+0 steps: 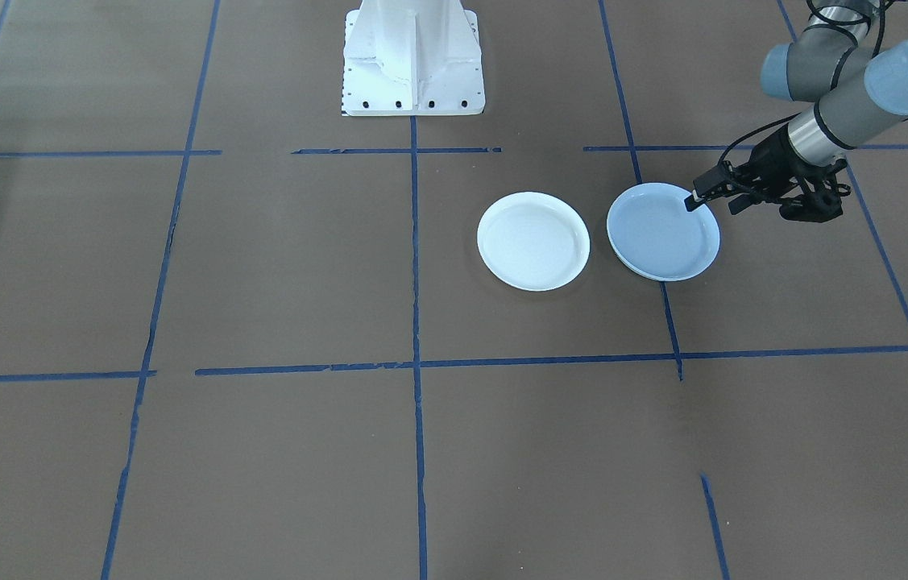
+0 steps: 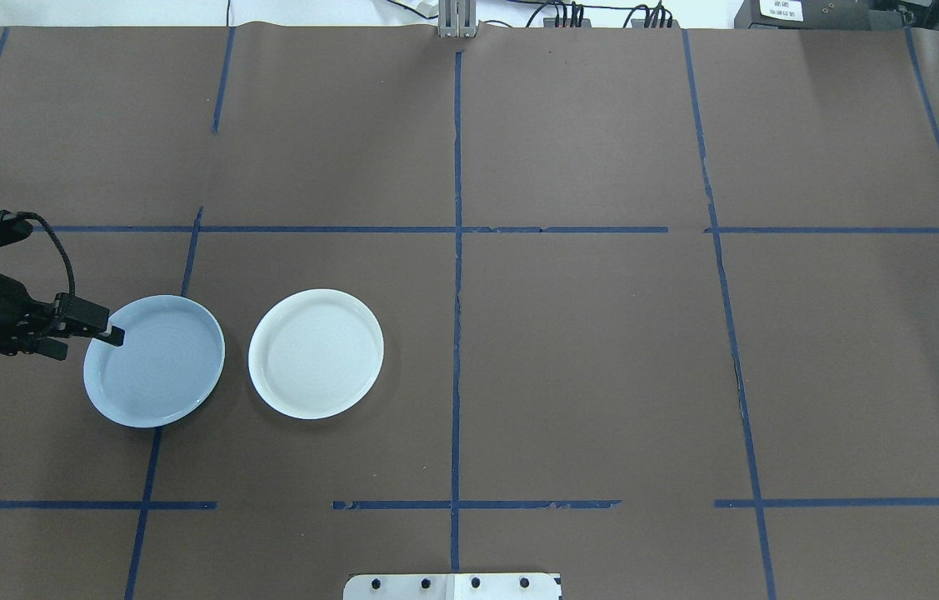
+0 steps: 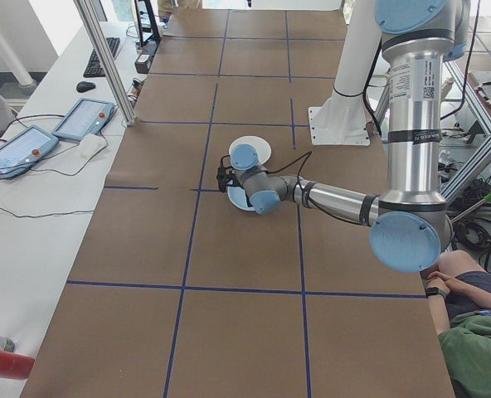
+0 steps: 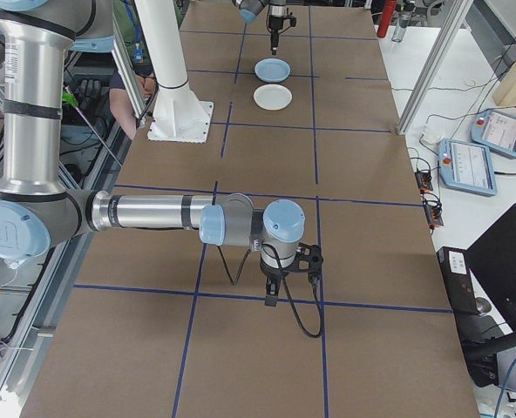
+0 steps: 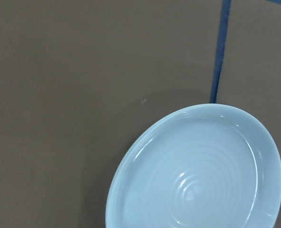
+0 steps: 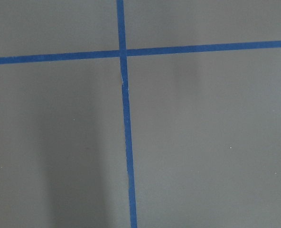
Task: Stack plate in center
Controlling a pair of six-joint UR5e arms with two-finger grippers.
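Left gripper sits at the rim of the blue ringed plate. One black fingertip shows over the rim's inner edge; the other is not clearly visible, so can't tell how wide the jaws stand or whether they pinch the rim. In the left wrist view the plate fills the lower right, concentric rings and glossy highlights visible, no fingers in shot. In the front view the plate's bottom edge looks doubled, as if a second rim lies under it; can't confirm.

White plate lies flat on the brown paper table cover, just beside the blue plate on the side away from the left fingers, narrow gap between them, not touching. Blue tape line passes under the blue plate.

Right gripper shows only in the right-side view: pointing straight down near a tape crossing, well apart from both plates. Open or closed can't be told. Its wrist camera sees only bare cover and crossing tape lines.

A person's arm is at the left-side view's lower right corner.
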